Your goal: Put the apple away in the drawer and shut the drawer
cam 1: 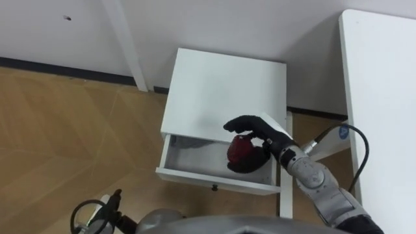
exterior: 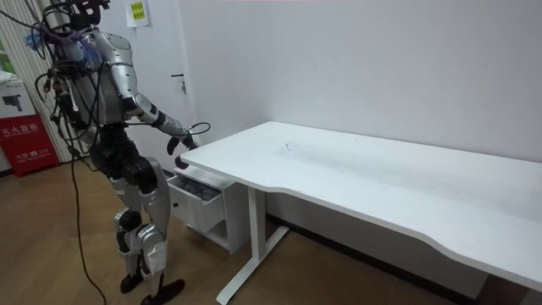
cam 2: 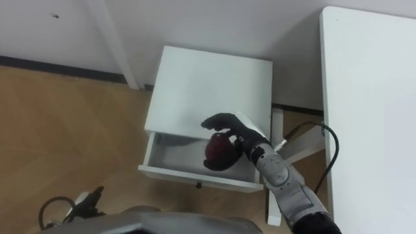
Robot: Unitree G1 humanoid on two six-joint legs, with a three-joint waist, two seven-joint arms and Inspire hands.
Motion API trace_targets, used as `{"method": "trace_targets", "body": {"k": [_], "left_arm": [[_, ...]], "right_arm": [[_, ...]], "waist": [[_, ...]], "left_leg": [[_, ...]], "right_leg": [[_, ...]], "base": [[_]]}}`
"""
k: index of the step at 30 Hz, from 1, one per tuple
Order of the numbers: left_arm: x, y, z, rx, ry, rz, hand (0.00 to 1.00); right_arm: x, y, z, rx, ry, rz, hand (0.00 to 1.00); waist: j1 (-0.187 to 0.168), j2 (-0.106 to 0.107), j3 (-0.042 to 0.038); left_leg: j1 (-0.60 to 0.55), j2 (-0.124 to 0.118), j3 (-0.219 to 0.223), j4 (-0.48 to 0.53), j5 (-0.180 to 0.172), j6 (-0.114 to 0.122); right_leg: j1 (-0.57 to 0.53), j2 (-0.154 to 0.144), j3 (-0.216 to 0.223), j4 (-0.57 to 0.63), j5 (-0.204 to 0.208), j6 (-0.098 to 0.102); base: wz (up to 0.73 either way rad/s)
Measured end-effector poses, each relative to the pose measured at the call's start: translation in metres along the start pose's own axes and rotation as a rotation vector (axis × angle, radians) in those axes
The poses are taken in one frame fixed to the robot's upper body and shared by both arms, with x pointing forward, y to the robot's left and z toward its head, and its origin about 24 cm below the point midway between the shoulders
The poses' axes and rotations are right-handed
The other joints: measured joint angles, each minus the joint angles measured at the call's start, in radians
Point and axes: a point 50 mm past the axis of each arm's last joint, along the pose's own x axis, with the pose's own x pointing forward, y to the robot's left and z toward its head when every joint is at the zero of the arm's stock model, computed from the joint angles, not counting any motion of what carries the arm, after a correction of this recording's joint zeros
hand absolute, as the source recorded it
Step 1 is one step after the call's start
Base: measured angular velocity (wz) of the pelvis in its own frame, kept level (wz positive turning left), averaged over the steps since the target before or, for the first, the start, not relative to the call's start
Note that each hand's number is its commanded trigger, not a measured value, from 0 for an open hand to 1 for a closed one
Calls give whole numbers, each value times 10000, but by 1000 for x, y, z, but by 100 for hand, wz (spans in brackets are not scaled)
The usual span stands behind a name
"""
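A dark red apple (cam 1: 242, 151) (cam 2: 219, 150) is held in my right hand (cam 1: 257, 138) (cam 2: 233, 134), whose black fingers curl round it. The hand hangs just above the right part of the open white drawer (cam 1: 188, 162) (cam 2: 172, 159) of a small white cabinet (cam 1: 224, 88) (cam 2: 208, 84). Something grey lies at the back left of the drawer. In the room view I stand in front of the cabinet with the right hand (exterior: 179, 141) reaching out over the drawer (exterior: 196, 191). My left hand (cam 1: 112, 203) (cam 2: 91, 198) shows at the lower left, near my body.
A large white desk (cam 1: 380, 97) (cam 2: 370, 97) (exterior: 356, 174) stands close on the right of the cabinet, its leg (cam 1: 286, 188) right beside the drawer. The white wall runs behind, and wooden floor (cam 1: 71, 130) lies to the left.
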Motion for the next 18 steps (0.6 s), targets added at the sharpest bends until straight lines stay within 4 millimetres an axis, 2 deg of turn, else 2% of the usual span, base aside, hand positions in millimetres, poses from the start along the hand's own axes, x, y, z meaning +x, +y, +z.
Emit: {"method": "trace_targets", "body": {"k": [6,18], "left_arm": [[-2,-3,-7,4,175,-65,0],[-2,-1,-8,-207,259,21,0]], "right_arm": [[0,0,-1,-225,62,-44,0],[-1,1,-8,-652,384,-109,0]], "waist": [[1,61,21],[4,141,-32]], "left_leg": [[16,-10,-6,21,7,10],[127,-8,69,-22,7,11]], "right_leg": [[-2,-9,21,-3,0,0],[12,-25,59,3,-1,1]], "base": [[0],[-1]]}}
